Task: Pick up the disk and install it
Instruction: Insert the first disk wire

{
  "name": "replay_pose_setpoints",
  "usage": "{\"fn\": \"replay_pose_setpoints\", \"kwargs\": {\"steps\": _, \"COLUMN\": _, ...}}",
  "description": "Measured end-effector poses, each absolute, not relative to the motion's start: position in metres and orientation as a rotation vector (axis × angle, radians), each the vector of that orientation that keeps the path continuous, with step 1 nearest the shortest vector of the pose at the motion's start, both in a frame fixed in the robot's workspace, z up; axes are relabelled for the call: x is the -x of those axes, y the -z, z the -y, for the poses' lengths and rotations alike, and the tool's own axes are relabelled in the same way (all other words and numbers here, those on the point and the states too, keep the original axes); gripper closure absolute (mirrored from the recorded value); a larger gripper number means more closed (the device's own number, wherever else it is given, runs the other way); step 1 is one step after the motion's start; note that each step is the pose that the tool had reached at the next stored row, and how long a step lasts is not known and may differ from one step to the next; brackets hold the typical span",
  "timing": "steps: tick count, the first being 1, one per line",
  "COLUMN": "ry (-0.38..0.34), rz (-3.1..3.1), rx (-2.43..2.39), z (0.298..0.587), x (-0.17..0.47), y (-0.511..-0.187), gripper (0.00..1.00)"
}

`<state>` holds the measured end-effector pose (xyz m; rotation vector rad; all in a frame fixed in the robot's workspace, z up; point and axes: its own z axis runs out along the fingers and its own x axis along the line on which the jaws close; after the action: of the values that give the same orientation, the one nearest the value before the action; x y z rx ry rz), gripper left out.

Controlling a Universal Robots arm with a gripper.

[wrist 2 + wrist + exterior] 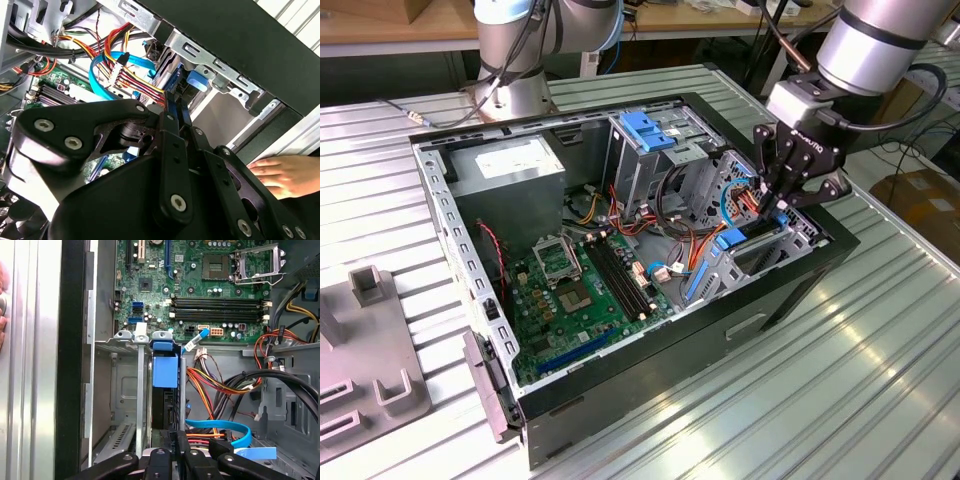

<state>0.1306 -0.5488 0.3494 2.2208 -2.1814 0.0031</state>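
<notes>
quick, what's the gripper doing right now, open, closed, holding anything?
Gripper: down inside the computer case at the drive bay; almost shut; cannot be told whether it is holding anything.

A ribbed metal counter (880, 370) with long parallel grooves spreads across the exterior view, catching bright glare toward 4 o'clock. At 12 o'clock a wooden workbench (410, 25) runs along the back. A cardboard box (928, 205) sits at 3 o'clock beyond the counter's edge.
</notes>
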Motion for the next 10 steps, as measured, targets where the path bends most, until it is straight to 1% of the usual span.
{"fn": "replay_pose_setpoints", "kwargs": {"steps": 10, "ry": -0.003, "rz": 2.191, "rx": -2.211, "z": 0.549, "x": -0.1306, "y": -0.3473, "gripper": 0.84}}
